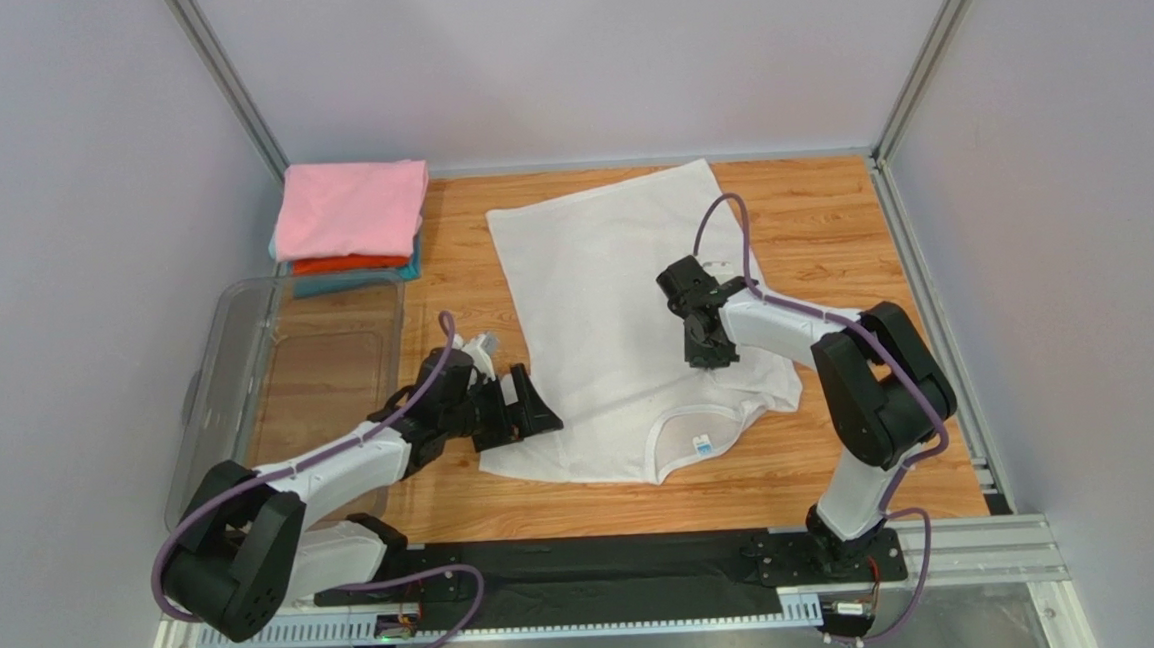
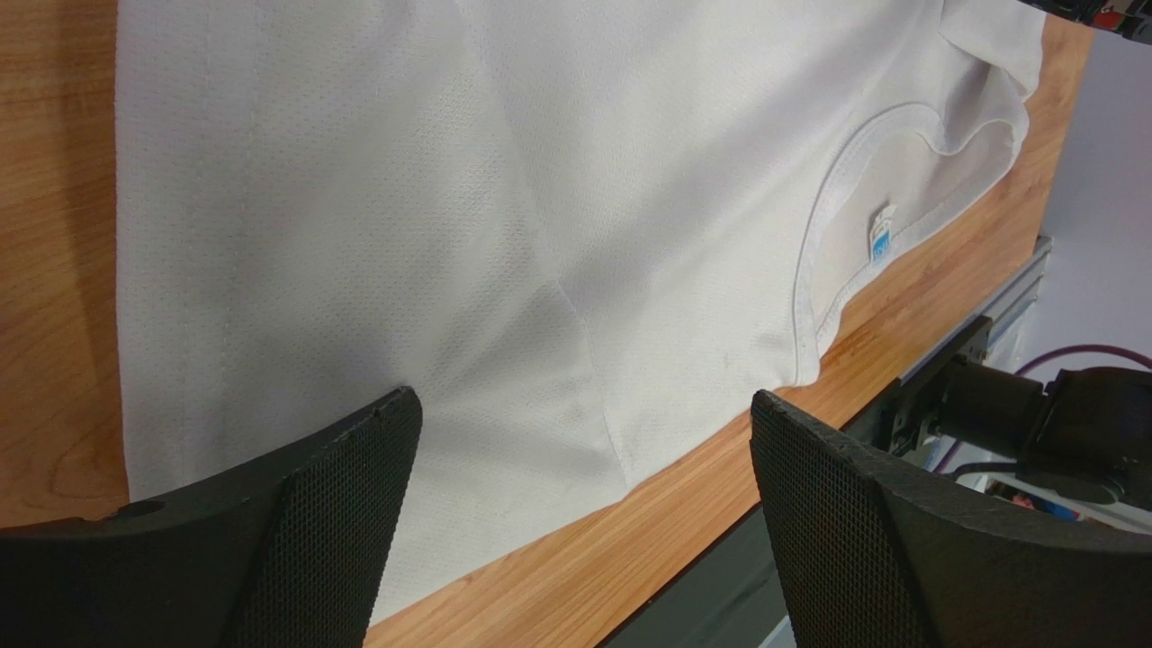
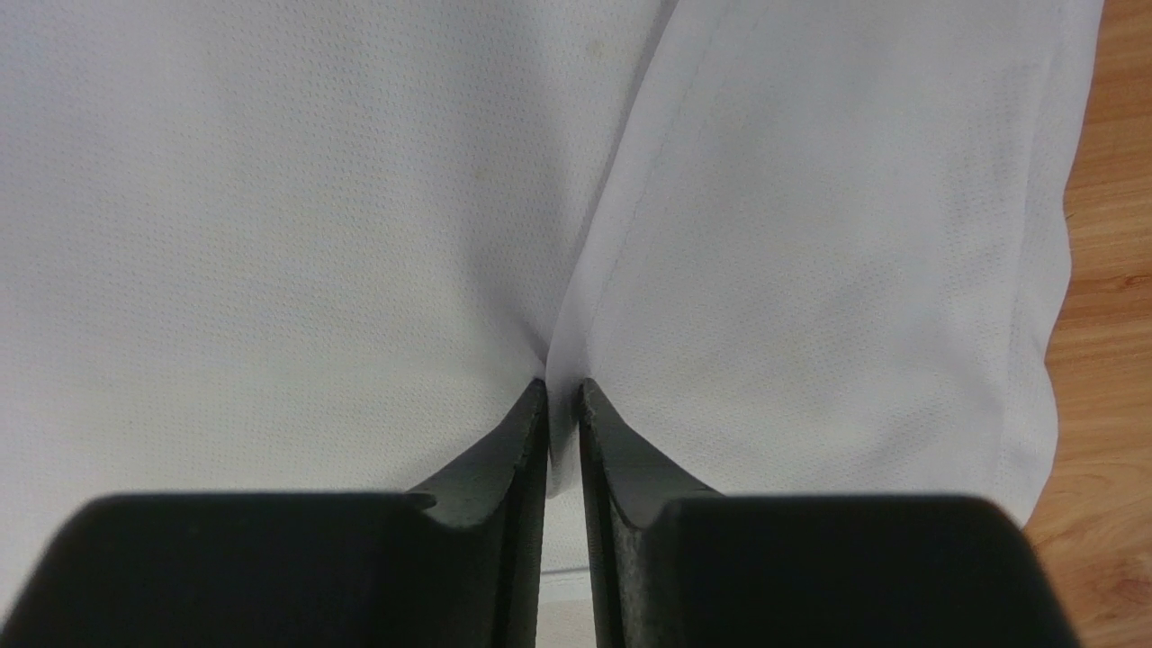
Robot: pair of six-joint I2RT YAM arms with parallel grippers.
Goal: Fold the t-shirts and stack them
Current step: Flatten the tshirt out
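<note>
Near the front of the wooden table (image 1: 833, 218), the left gripper (image 2: 582, 419) stands wide open at the white t-shirt's (image 1: 611, 292) near-left edge. The shirt lies spread mid-table, collar nearest. The right gripper (image 3: 561, 392) pinches a ridge of its cloth at the right. Far left, beyond the clear plastic bin (image 1: 240, 375), a folded pink tee (image 1: 350, 206) tops the orange-red tee (image 1: 351, 263) and the teal tee (image 1: 347, 283).

Bright, even light; soft shadows.

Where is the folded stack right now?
Top view: the stack sits at the table's far left corner, pink tee on top, just beyond the clear bin and left of the spread white tee.
</note>
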